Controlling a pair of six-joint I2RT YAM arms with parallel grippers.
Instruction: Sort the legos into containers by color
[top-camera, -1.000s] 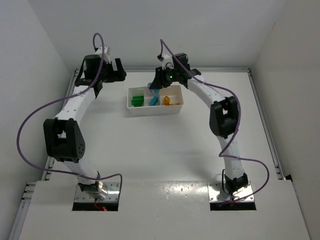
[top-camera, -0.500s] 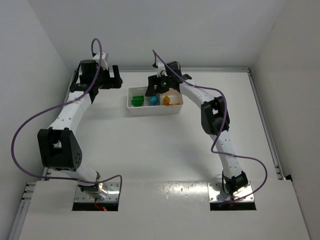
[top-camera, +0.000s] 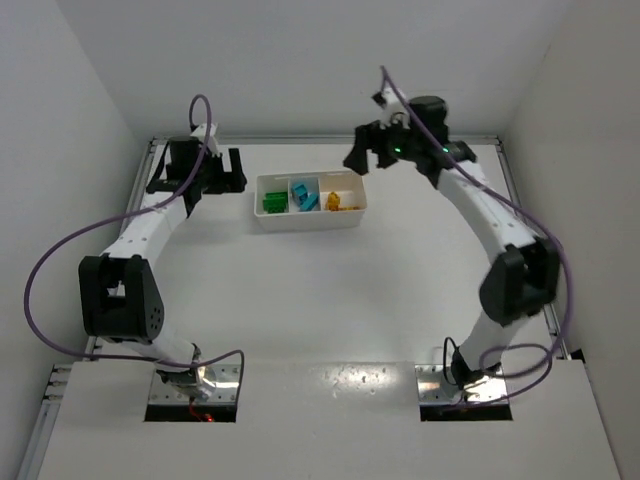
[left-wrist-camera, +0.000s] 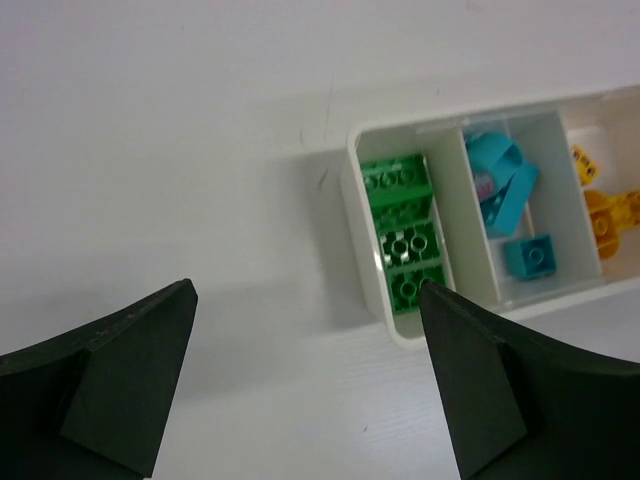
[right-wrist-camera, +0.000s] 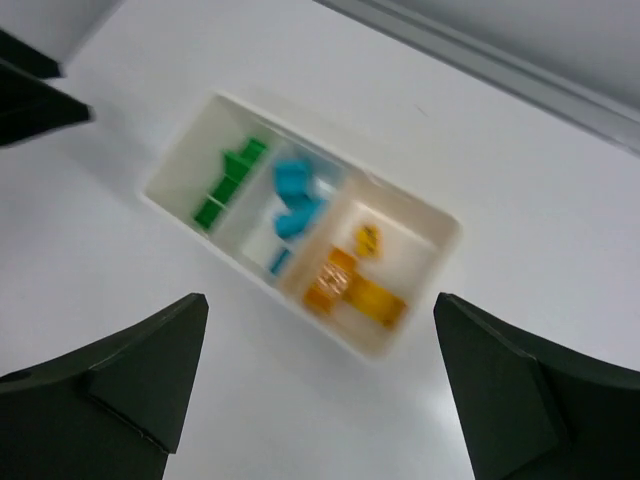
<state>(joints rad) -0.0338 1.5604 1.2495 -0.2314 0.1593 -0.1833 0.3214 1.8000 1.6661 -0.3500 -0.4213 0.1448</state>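
Note:
The white tray (top-camera: 308, 224) sits at the back middle of the table with three containers side by side. Green legos (top-camera: 273, 201) fill the left one, cyan legos (top-camera: 303, 195) the middle, yellow-orange legos (top-camera: 335, 202) the right. My left gripper (top-camera: 240, 170) hovers open just left of the tray (left-wrist-camera: 370, 280), nothing between its fingers; green (left-wrist-camera: 405, 240), cyan (left-wrist-camera: 500, 185) and yellow (left-wrist-camera: 610, 210) legos show ahead. My right gripper (top-camera: 365, 158) hangs open and empty above the tray's back right, looking down on the tray (right-wrist-camera: 338, 162) with green (right-wrist-camera: 228, 180), cyan (right-wrist-camera: 295, 195) and yellow (right-wrist-camera: 355, 290) legos.
A metal rail (top-camera: 440, 140) runs along the table's back edge, with white walls close behind and at both sides. The left gripper's dark fingers (right-wrist-camera: 30, 90) show at the top left of the right wrist view.
My right gripper came over the tray with a cyan lego, opened, then rose and swung back to the right, empty. The left arm shifted slightly and stayed open.

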